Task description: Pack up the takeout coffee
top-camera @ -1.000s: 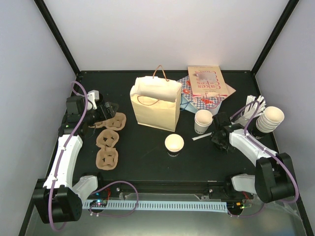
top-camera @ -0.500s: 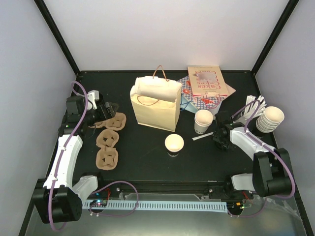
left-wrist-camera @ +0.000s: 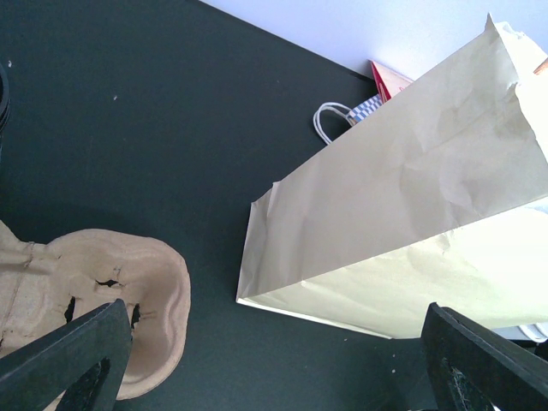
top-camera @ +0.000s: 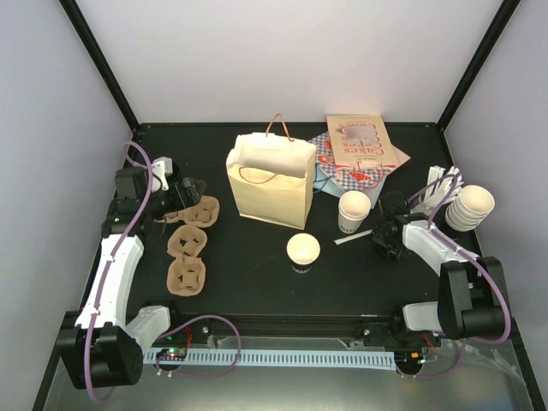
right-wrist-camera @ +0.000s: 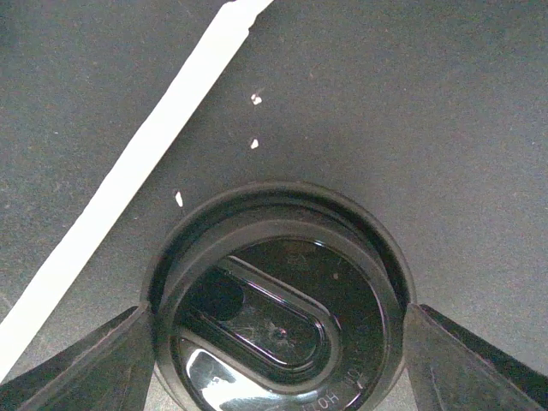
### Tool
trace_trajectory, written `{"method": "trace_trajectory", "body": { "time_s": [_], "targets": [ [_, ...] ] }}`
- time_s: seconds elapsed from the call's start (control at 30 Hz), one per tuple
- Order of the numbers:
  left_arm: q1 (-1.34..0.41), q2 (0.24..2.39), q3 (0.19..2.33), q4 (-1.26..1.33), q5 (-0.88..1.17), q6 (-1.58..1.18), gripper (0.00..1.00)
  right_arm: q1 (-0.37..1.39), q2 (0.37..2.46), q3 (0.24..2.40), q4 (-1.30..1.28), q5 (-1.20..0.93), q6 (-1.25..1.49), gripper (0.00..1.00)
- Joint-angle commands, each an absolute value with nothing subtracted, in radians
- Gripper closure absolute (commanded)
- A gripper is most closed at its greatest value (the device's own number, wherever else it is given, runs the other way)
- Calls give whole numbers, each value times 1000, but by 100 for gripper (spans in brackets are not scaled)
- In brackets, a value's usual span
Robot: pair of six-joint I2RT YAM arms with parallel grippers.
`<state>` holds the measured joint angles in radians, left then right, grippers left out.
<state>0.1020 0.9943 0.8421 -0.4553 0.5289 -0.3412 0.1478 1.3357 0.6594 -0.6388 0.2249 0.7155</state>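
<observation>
While the right pincer (top-camera: 384, 243) sits low on the worktop (top-camera: 257, 282), to the right of the tan paper bag (top-camera: 270, 180) and nearer the arm bases, a round black lid (right-wrist-camera: 278, 317) lies flat on the worktop squarely between its two fingers (right-wrist-camera: 94, 360). The fingers stand spread to either side of the lid with their tips right at its rim. Whether they already press on it or only flank it, I cannot tell. A white paper strip (right-wrist-camera: 128, 197) lies on the worktop just beside the lid, on the bag's side.

Between the bag and this pincer stands a cream paper cup (top-camera: 354, 208), upright and open-topped, close to the pincer but apart from it. A second open cup (top-camera: 303, 249) stands in front of the bag, well apart from the lid. The bag itself stands upright with its mouth open.

Left of the bag, the left pincer (left-wrist-camera: 272, 364) hangs spread wide and pinches nothing, above a brown cardboard cup carrier (left-wrist-camera: 103, 308). Far right of the bag, a stack of cups (top-camera: 473, 205) rests at the worktop's edge.
</observation>
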Motion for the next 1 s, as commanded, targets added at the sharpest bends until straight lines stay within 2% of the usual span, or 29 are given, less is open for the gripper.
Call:
{"method": "trace_trajectory", "body": {
  "time_s": [0.0, 0.3, 0.47, 0.57, 0.97],
  "targets": [
    [96, 979, 844, -439, 554, -325, 5, 134, 1345, 650, -599, 210, 706, 20],
    [95, 980, 845, -440, 552, -325, 5, 130, 1368, 638, -577, 197, 704, 20],
    [96, 980, 845, -439, 551, -323, 5, 130, 1358, 637, -581, 187, 704, 24],
    [96, 980, 847, -439, 551, -323, 5, 130, 1339, 639, -591, 179, 702, 27],
    [95, 978, 846, -435, 559, -326, 5, 130, 1204, 690, -726, 157, 666, 27]
  ]
}}
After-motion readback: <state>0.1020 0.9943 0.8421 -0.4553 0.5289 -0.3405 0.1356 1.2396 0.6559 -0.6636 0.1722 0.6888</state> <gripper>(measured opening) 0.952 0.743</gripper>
